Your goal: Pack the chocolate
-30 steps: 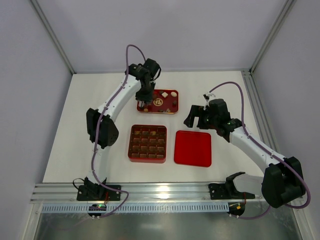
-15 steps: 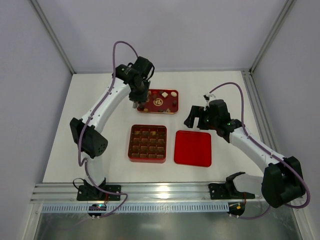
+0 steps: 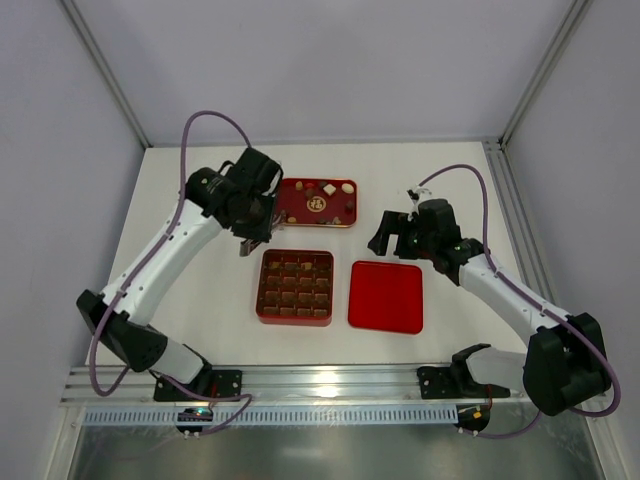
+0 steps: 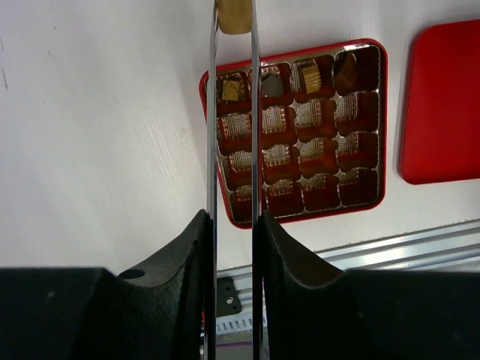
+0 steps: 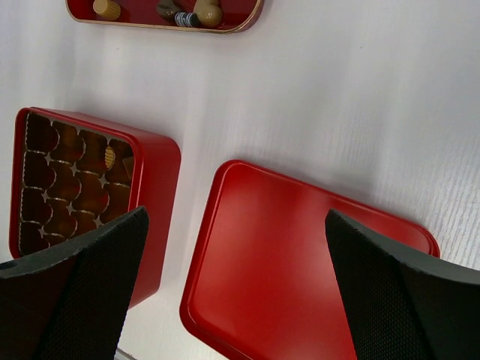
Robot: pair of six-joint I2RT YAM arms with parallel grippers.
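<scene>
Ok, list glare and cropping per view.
Top external: glare on the aluminium rail. Left wrist: the tan chocolate piece in the left gripper is cropped by the top edge. Right wrist: soft sheen on the flat red square lid; black pads of the right gripper fill both lower corners.

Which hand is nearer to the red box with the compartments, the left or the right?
Left. The left hand, holding a tan chocolate piece, is at the far left corner of the red box. The right hand hangs open beyond the red lid, farther away.
</scene>
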